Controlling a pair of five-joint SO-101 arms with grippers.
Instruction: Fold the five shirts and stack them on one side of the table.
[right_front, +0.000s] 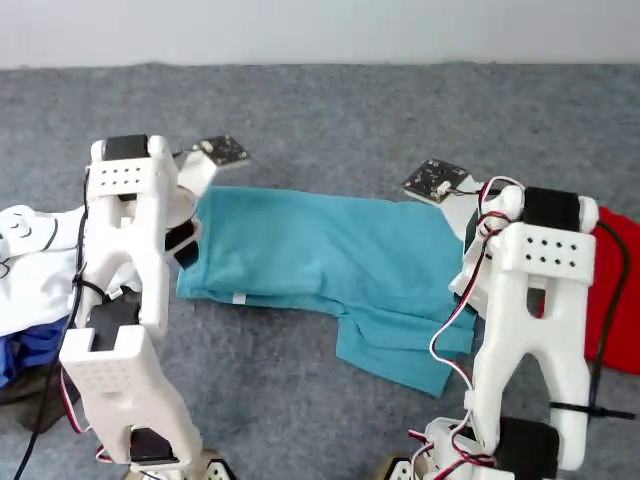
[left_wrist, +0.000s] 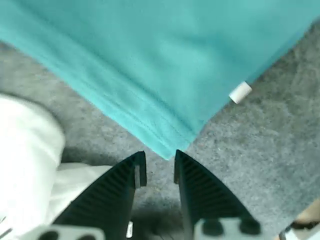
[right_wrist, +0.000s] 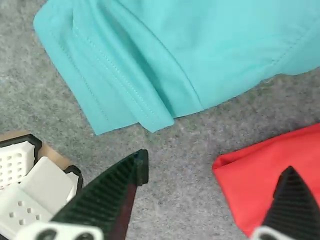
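Two arms share a grey, carpet-like table (right_front: 300, 110), their bases at its near edge. At the near left, a blue shirt (right_front: 20, 350) peeks out from under a crumpled white shirt (right_front: 35, 270). A teal shirt (right_front: 330, 250) lies across the middle, partly folded, one sleeve trailing toward the near right. A red shirt (right_front: 615, 300) sits at the right edge, just beside the teal one but apart from it. A plain white wall (right_front: 320, 30) runs beyond the far edge.

The left arm (right_front: 125, 300) leans forward and bends down over the teal shirt's left end. The left gripper (left_wrist: 159, 167) points at the shirt's corner, its fingers a narrow gap apart with nothing between them. The right arm (right_front: 535, 310) stands over the shirt's right end. The right gripper (right_wrist: 215, 172) hangs above bare table between the teal sleeve and the red shirt, fingers spread wide, holding nothing
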